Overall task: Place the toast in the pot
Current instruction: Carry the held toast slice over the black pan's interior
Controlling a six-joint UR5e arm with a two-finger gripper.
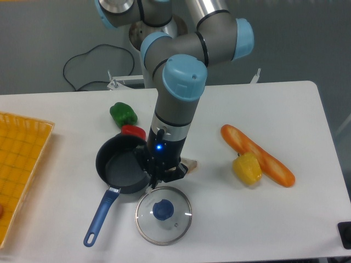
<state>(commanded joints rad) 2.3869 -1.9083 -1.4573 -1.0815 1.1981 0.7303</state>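
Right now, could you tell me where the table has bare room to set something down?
Bare patches: the right end of the table beyond the baguette, the front right corner past the glass lid, and between the yellow tray and the pot. The middle is crowded: pot, lid, peppers and end effector sit close together.

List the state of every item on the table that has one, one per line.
pot: upright, uncovered, nothing inside.
glass lid: off the pot, flat on the table, knob up.
toast: mostly hidden behind the gripper, outside the pot.
gripper: raised well above the pot's rim; fingers not discernible.
baguette: lying flat, yellow pepper against it.
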